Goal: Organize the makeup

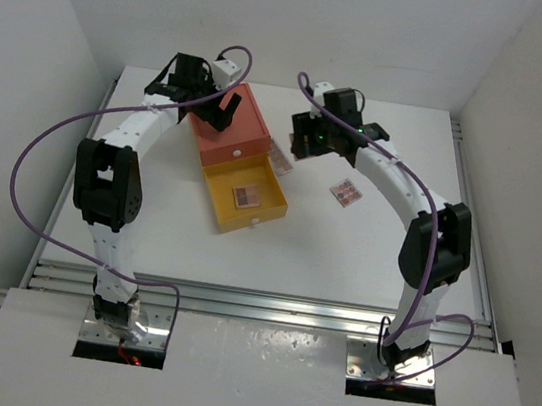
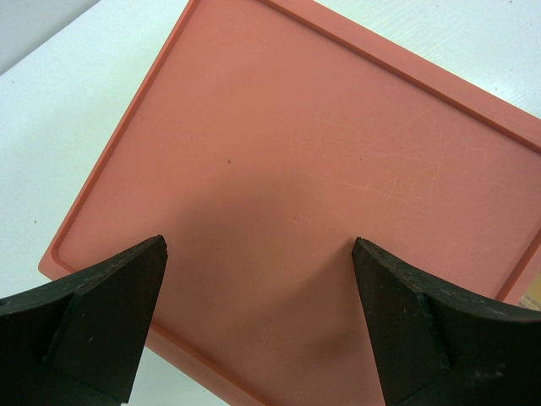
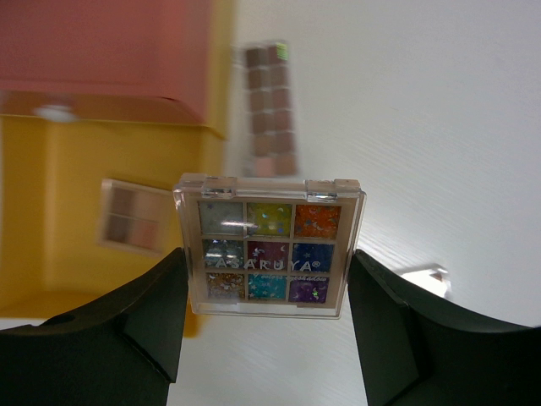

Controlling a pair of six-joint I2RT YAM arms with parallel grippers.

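My right gripper (image 3: 269,279) is shut on a square multicoloured palette (image 3: 269,254) and holds it above the table next to the open drawer; in the top view this gripper (image 1: 304,145) is just right of the box. A small tan palette (image 3: 131,216) lies in the yellow drawer (image 1: 221,201). A long tan palette (image 3: 270,110) lies on the table beside the box. Another square palette (image 1: 346,192) lies on the table to the right. My left gripper (image 2: 258,262) is open and empty just above the orange-red box top (image 2: 321,169). No brushes or sticks are in view.
The orange-red box (image 1: 247,119) stands at the back middle with its yellow drawer pulled out toward me. White walls close in the table on the left, back and right. Purple cables loop off both arms.
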